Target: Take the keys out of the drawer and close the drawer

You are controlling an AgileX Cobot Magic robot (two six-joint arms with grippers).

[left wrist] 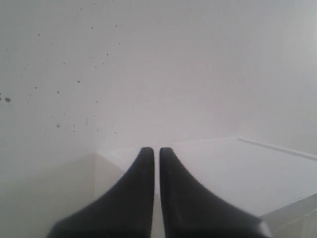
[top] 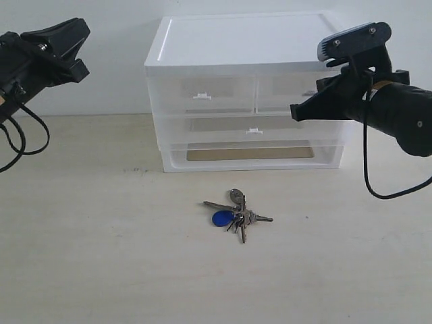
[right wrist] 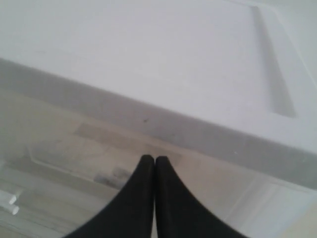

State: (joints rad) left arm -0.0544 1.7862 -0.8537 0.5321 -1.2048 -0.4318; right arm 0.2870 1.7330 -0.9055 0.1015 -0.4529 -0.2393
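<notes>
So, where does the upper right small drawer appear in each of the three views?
Exterior view: the drawer sits at the cabinet's upper right, partly hidden behind the right gripper.
Left wrist view: not in it, as far as I can tell.
Right wrist view: its translucent front appears just under the white rim, beyond the fingertips.
Shared landmark: the cabinet's white top.

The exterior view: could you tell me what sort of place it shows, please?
Most likely a robot test bench, not a home: a pale table against a blank white wall, holding a plastic cabinet and keys, with a left arm and a right arm reaching in.
</notes>
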